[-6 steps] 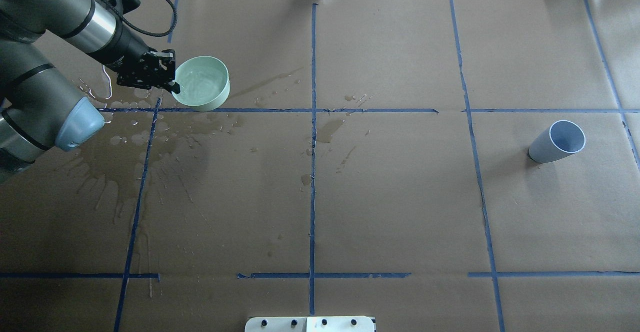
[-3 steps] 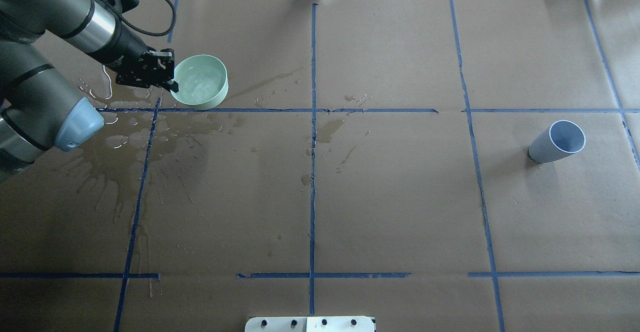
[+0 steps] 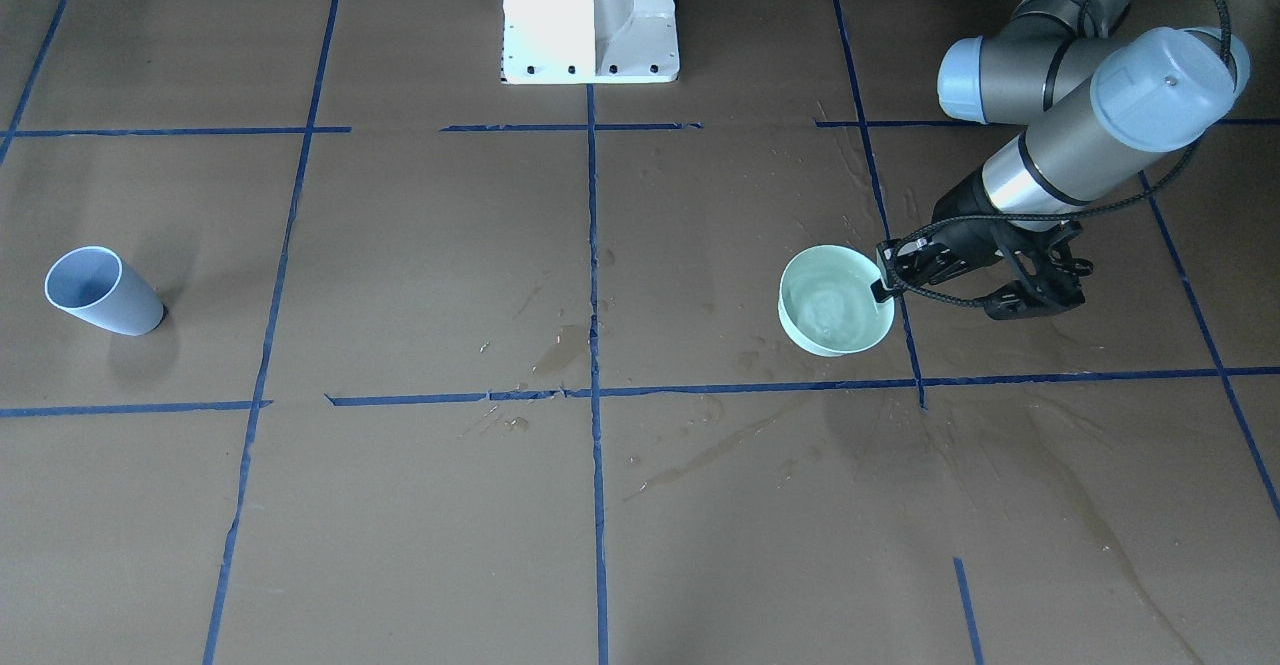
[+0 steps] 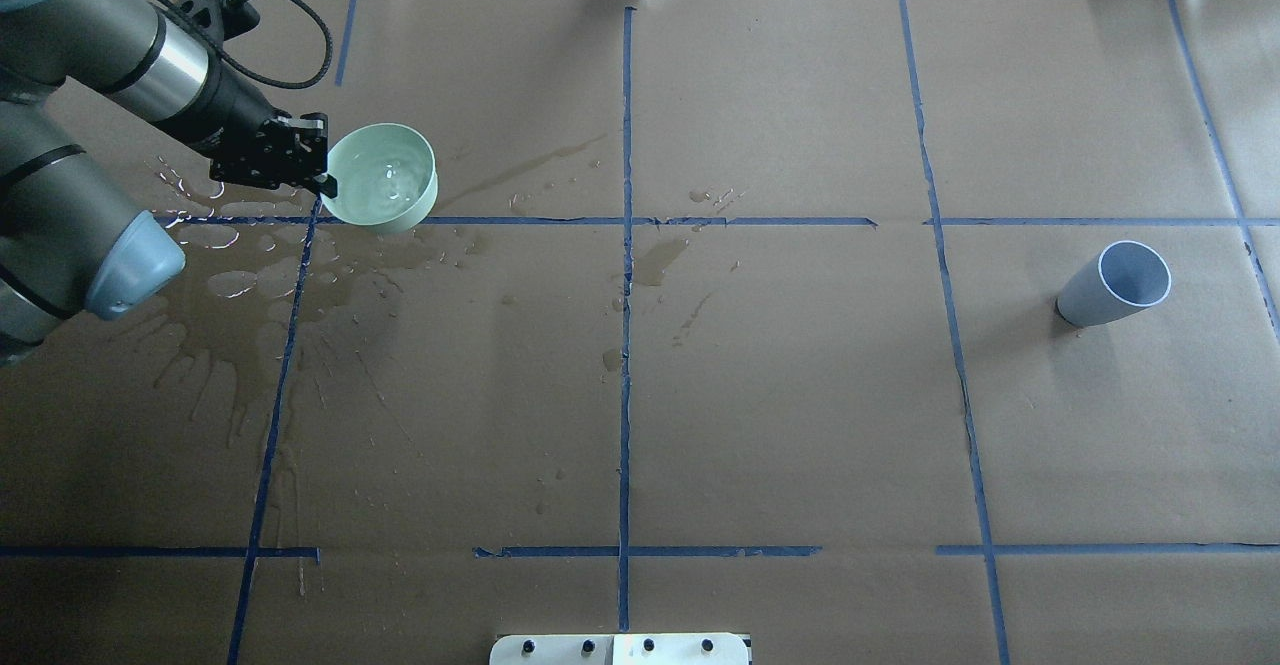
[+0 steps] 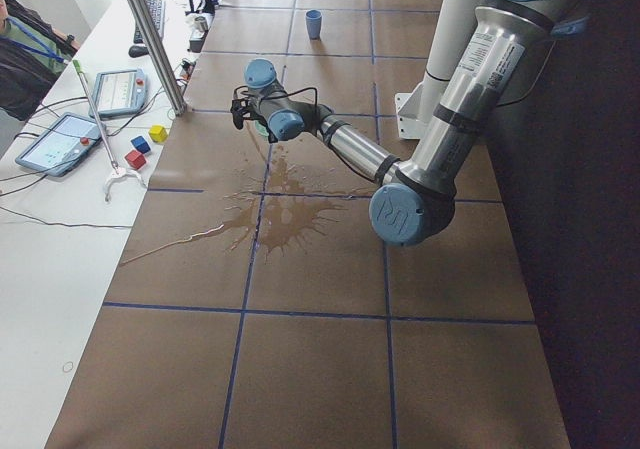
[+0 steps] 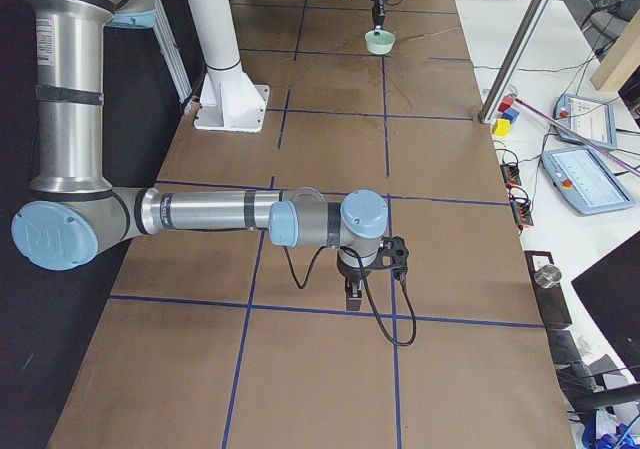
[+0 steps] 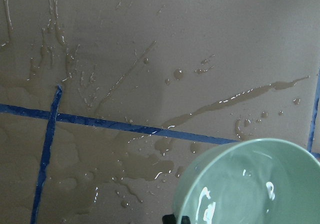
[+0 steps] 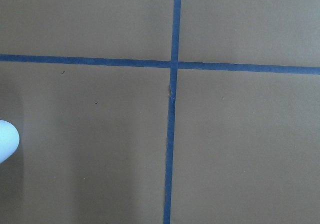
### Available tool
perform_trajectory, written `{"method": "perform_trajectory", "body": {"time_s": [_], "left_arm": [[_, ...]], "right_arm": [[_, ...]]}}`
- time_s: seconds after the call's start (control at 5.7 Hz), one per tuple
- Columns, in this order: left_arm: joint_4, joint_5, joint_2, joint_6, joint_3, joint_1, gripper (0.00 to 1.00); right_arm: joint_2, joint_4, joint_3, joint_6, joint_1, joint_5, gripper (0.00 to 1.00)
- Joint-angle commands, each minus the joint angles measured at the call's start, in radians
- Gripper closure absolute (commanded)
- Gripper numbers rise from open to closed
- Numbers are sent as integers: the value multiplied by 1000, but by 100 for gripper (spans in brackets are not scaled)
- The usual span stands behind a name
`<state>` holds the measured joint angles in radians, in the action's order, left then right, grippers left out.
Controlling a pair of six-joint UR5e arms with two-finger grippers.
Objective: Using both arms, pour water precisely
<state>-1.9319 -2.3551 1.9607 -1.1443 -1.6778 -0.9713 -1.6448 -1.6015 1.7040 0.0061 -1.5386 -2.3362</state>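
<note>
Left gripper [image 4: 326,183], upper left, pinches rim of pale green round bowl [image 4: 410,213]; clear water [image 4: 385,175] ripples inside. Carry level, slowly: spill risk. Right gripper [image 6: 353,291] empty; open or closed: cannot tell.

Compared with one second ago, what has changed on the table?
The left gripper, holding the green bowl by its rim, carried it toward the overhead view's left and slightly nearer the robot; the water inside ripples. The grip is unchanged. The blue cup and the spilt puddle stayed put.
</note>
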Motion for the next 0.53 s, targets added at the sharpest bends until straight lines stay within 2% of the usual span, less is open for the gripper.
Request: {"method": "perform_trajectory", "body": {"time_s": [0.0, 0.35], "left_arm": [[-2, -4, -144, 161, -75, -10, 100], [-44, -12, -306, 346, -100, -73, 100]], "right_arm": [[-1, 0, 0, 0, 0, 0, 0], [-1, 2, -1, 0, 0, 0, 0]]}}
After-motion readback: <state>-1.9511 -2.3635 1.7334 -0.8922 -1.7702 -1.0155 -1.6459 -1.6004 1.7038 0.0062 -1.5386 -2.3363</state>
